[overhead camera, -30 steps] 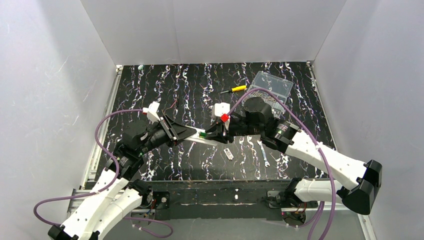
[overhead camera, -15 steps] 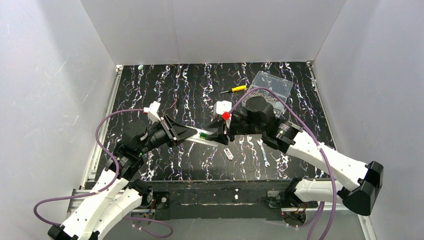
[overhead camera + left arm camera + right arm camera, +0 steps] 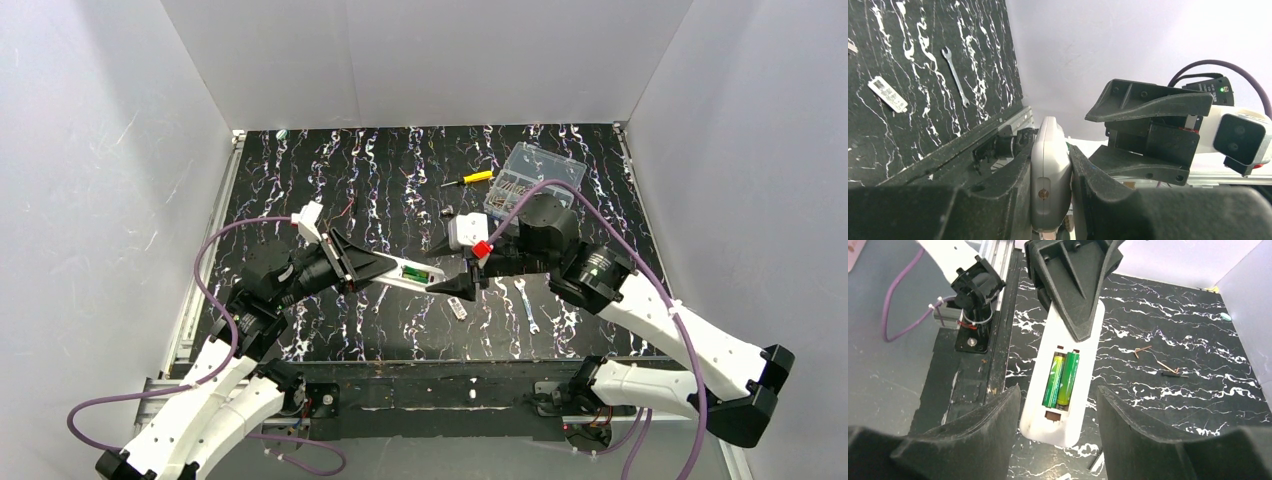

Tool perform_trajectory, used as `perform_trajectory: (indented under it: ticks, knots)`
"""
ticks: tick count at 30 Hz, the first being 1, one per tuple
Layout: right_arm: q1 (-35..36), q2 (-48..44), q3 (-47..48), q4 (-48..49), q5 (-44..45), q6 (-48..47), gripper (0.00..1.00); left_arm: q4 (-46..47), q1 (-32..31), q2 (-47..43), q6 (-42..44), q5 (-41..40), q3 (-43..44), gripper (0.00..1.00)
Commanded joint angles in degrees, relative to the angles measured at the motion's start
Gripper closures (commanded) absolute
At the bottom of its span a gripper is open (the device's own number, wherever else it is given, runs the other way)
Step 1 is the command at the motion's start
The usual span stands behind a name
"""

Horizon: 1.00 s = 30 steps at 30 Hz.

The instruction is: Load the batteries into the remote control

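Observation:
My left gripper is shut on the white remote control and holds it above the table, back side up; its grey edge sits between the jaws in the left wrist view. Two green batteries lie side by side in the open compartment of the remote, seen as a green spot from above. My right gripper is open and empty, just off the remote's free end, with a finger on each side of it in the right wrist view.
A small flat white-and-dark cover piece and a spanner lie on the dark marbled table under the grippers. A clear box of parts and a yellow screwdriver lie at the back right.
My right gripper has drawn back to the right, away from the remote, and now stands open. The batteries now show in the compartment. The left gripper has kept the remote in place.

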Motion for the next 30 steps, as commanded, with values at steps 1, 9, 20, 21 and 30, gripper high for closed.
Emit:
perform_trajectory:
  ticks: [1, 9, 20, 21, 30]
  knots:
    - [-0.2, -1.0, 4.5, -7.4, -3.2, -9.4, 0.35, 2.9, 0.0, -0.1, -1.9, 6.7, 1.0, 1.0]
    - [-5.3, 0.9, 9.5, -12.9, -20.5, -16.5, 0.41, 8.3, 0.0, 1.9, -7.0, 14.4, -2.0, 1.0]
    - [-6.4, 4.8, 10.1, -14.8, -38.3, -21.3, 0.56, 8.8, 0.0, 4.0, -8.9, 25.2, -2.7, 1.0]
    - [-6.4, 5.2, 9.9, -15.1, -38.7, -21.8, 0.56, 8.8, 0.0, 4.0, -9.0, 25.7, -2.7, 1.0]
    - [-6.4, 9.6, 11.8, -15.6, -42.2, -23.7, 0.58, 2.2, 0.0, 4.5, -6.0, 29.3, -1.9, 1.0]
